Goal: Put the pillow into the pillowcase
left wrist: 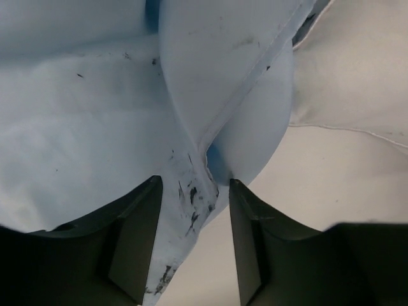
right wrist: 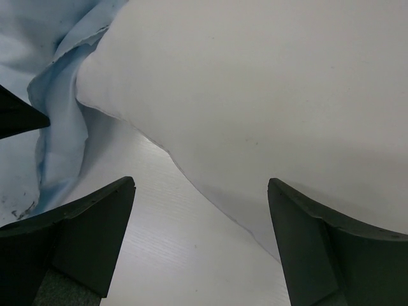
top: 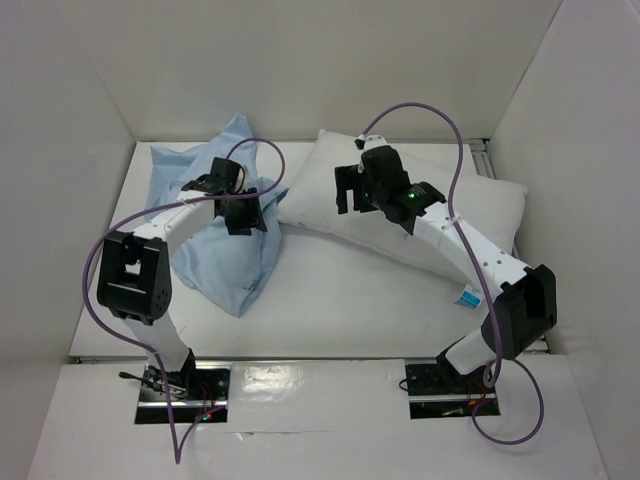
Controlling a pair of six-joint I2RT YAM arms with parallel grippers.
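Pillow (top: 440, 205): plump, white, flat on the right-centre of the counter (top: 340, 300). Long axis runs left–right, w/ the right end a bit nearer. One pointed corner aims far-left. It lies outside the case.
Pillowcase (top: 215, 265): light blue, crumpled in a heap on the left. Long axis runs roughly near–far, w/ a peak at the far end. Its right edge touches the pillow's left end.
Left fingers (left wrist: 134, 245): over the case's right part, part-spread astride a raised fold w/ dark specks. A sliver of gap shows beside the right-hand finger, so no pinch.
Right fingers (right wrist: 89, 236): spread wide, nothing between them, above the pillow's left near edge & bare counter.
Surface: white counter w/ faint wood grain.
Room: plain white walls (top: 300, 60) on the left, far & right sides. Purple cables (top: 455, 150) loop off both arms.
Top view only: whole layout, both arms, full pillow outline.
Left wrist only: specks & the fold's ridge between the fingers.
Right wrist only: case hem lying against the pillow's corner.
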